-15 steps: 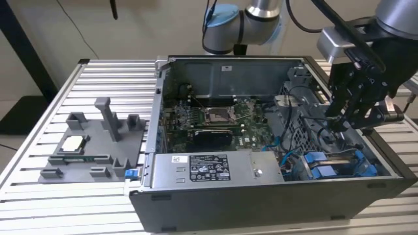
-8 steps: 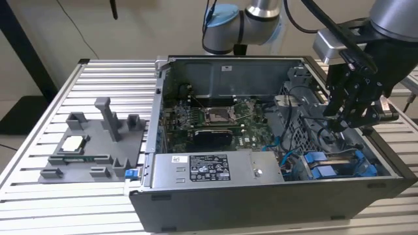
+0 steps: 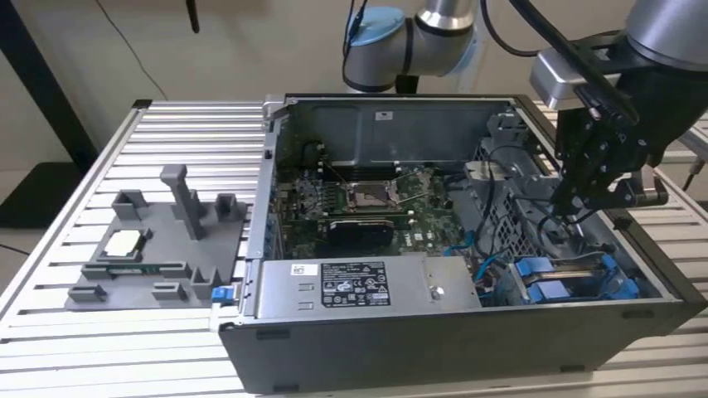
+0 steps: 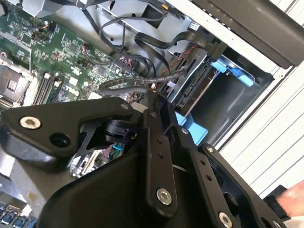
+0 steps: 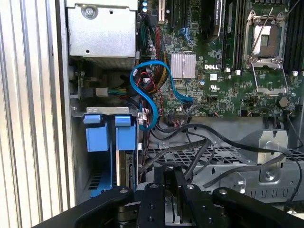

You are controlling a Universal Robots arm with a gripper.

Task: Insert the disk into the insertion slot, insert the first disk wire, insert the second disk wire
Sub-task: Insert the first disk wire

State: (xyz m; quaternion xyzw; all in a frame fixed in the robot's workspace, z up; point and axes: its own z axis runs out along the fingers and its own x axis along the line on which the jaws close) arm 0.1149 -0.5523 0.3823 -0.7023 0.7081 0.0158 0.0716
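The disk sits on edge inside the insertion slot, its bright blue carrier around it. In the first wrist view the carrier's blue tabs stand over the disk's edge. My gripper hangs inside the case just beside the disk's connector end. Its black fingers are close together on the end of a black disk wire. In the exterior view the gripper points down over the drive bay with its blue carriers.
The open computer case lies on a slatted table. Inside are the motherboard, a grey power-supply box, a blue cable and loose black cables. A grey fixture stands at the exterior view's left. A hand shows.
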